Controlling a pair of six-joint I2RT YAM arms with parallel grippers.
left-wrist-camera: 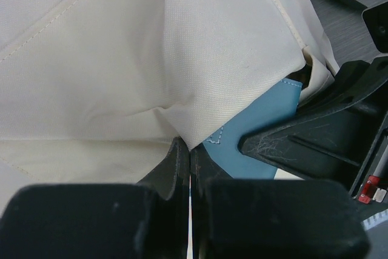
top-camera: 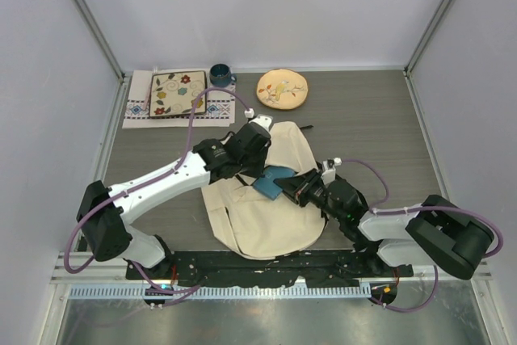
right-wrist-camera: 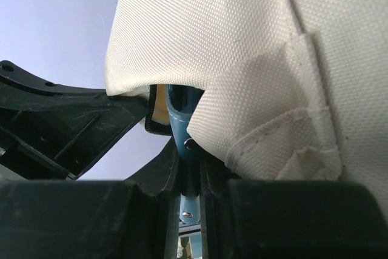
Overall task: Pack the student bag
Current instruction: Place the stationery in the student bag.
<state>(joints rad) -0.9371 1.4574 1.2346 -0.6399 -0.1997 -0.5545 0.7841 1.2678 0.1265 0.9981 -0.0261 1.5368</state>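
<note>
Cream student bag [top-camera: 266, 228] lies flat, long axis near-to-far, narrower end pointing away. Left gripper [left-wrist-camera: 190, 153] pinches its fabric; right gripper [right-wrist-camera: 189, 156] clamps a blue pouch [top-camera: 271, 182].

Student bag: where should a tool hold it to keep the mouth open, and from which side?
Probably the loose edge at the opening of the student bag, from above, as the left tool does: the soft cloth gathers there into a thin fold that fingers can pinch.

Left tool [left-wrist-camera: 190, 151], right tool [right-wrist-camera: 193, 165]: both clamped.
</note>
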